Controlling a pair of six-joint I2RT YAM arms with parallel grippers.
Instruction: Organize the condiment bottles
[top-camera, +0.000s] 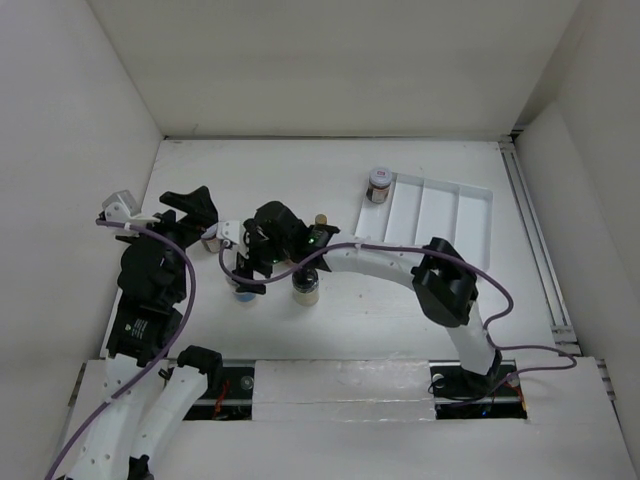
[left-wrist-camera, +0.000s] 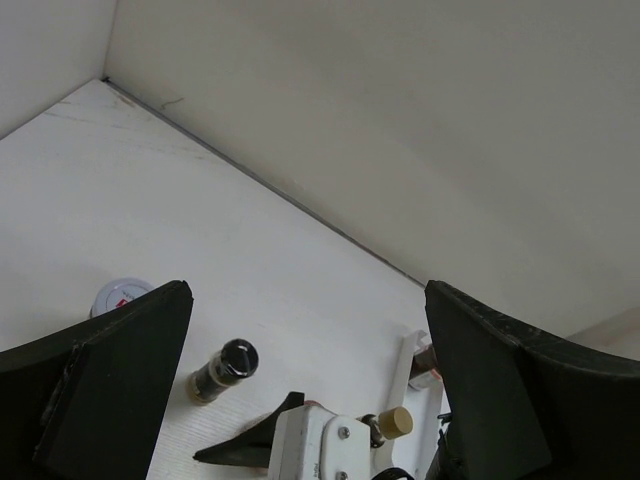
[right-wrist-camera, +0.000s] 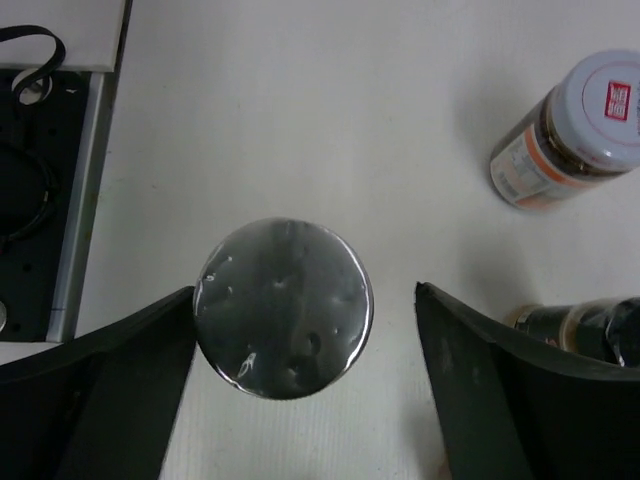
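Both grippers stand open. The right gripper (right-wrist-camera: 305, 292) straddles a silver-lidded jar (right-wrist-camera: 283, 308) upright on the worktop (right-wrist-camera: 300, 100), its fingers seemingly clear of the lid. A white-lidded jar (right-wrist-camera: 570, 130) sits nearby. The left gripper (left-wrist-camera: 307, 290) faces the back wall, high above the worktop. One brown jar (top-camera: 380, 185) stands in the white tray's (top-camera: 440, 215) far-left corner.

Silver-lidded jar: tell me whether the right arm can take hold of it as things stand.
Probably yes. The right gripper is open over the silver-lidded jar, a finger on each side, nothing between. The dark bottle close behind one finger might get nudged.
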